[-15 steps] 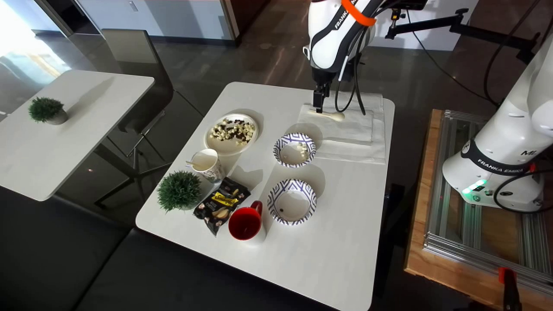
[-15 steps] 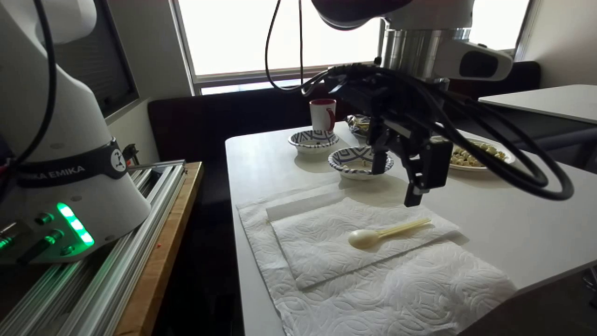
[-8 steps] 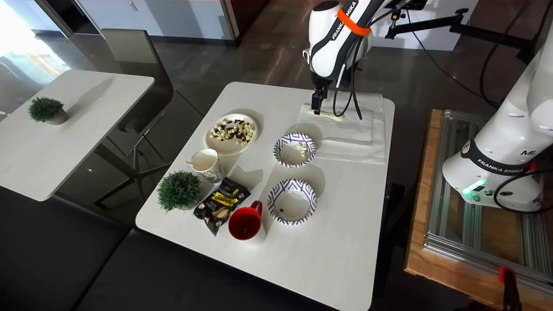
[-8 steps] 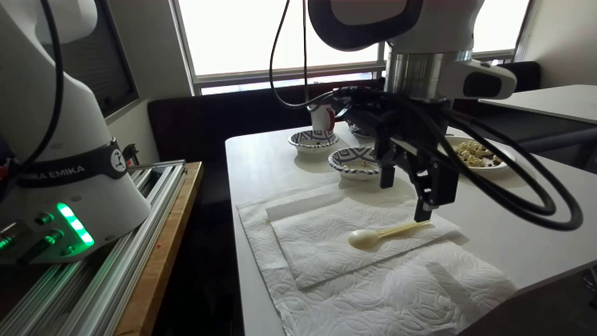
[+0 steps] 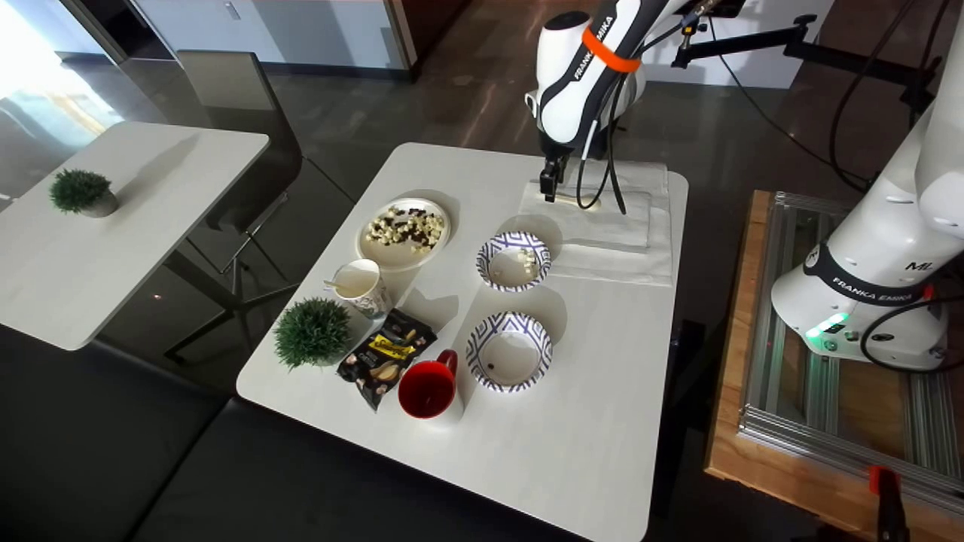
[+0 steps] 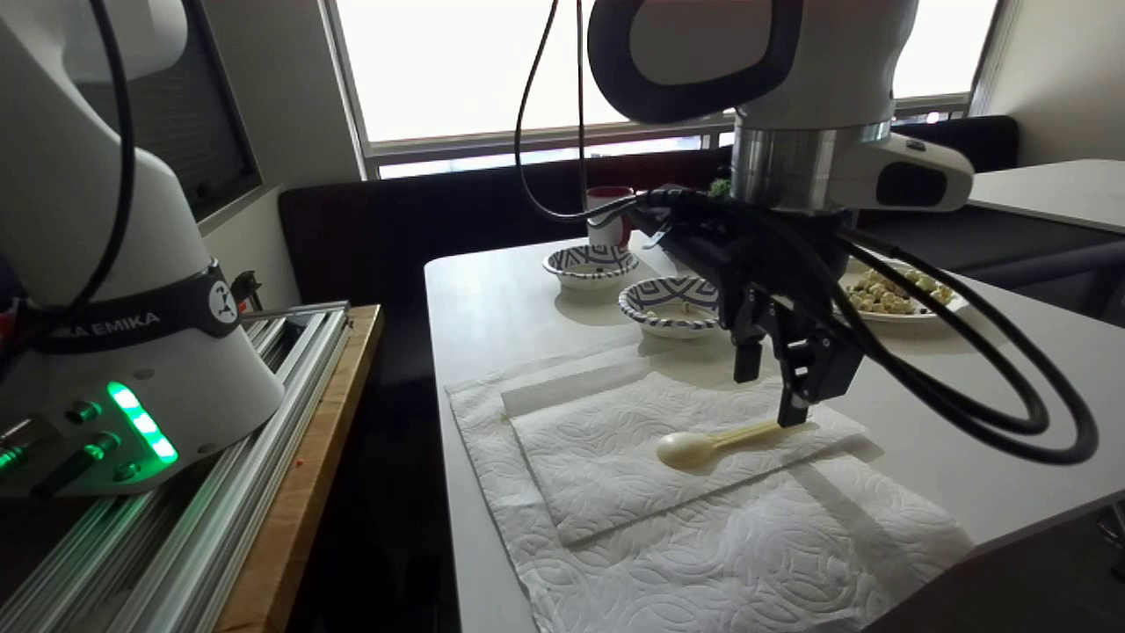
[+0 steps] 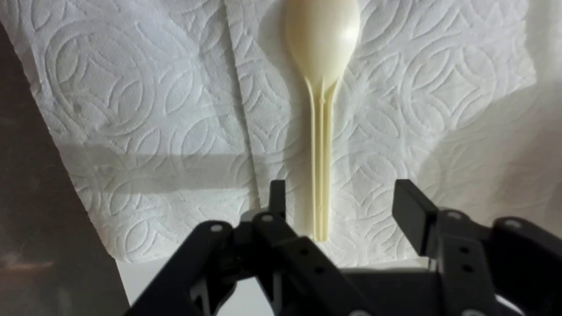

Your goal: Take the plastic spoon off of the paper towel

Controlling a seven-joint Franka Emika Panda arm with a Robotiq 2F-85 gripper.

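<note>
At the rounded corner of the white table (image 5: 587,444) nearest the robot base (image 5: 858,293), a quilted, ring-embossed paper towel (image 6: 615,475) lies in overlapping layers, bearing the cream plastic spoon (image 7: 322,44), oval-bowled, its grooved handle pointing to the towel's edge. Fingertips spread, the gripper (image 7: 342,206) shows gaps either side of that handle's end in the wrist view, while black cables (image 5: 617,193) cross before the spoon in an exterior view. Near the towel stands a zigzag-rimmed bowl (image 5: 516,240), a round plate (image 5: 382,258) of popcorn (image 5: 428,229) lies along the edge farthest from the base, and a bushy plant (image 5: 312,331) stands near the diagonally opposite corner, beside a crinkled black bag (image 5: 388,354).
</note>
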